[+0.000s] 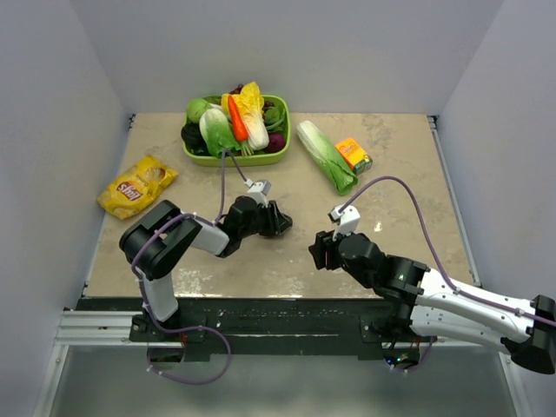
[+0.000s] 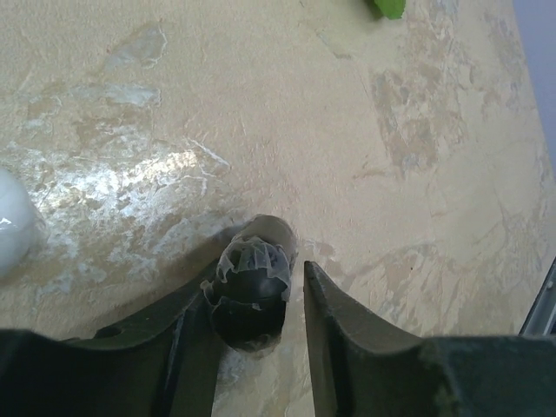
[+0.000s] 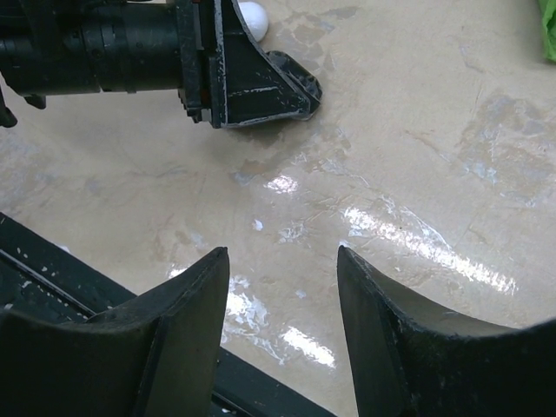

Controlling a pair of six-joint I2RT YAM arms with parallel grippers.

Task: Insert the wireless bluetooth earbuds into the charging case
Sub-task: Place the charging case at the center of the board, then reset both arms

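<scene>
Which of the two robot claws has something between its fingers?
The left gripper: a small dark round object sits between its fingers. The right gripper has its fingers standing apart with nothing between them.

Small black earbud (image 2: 250, 291) with a translucent ridged tip, lying on the beige tabletop (image 2: 391, 130). Rounded white piece (image 2: 13, 230) nearby, mostly cut off.

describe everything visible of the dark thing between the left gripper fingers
The dark piece is small, rounded, black plastic by its look, with crinkled clear film over its top. It lies on the beige table between the left gripper's fingers, touching one, a thin gap from the other. Earbud or case: cannot tell.
</scene>
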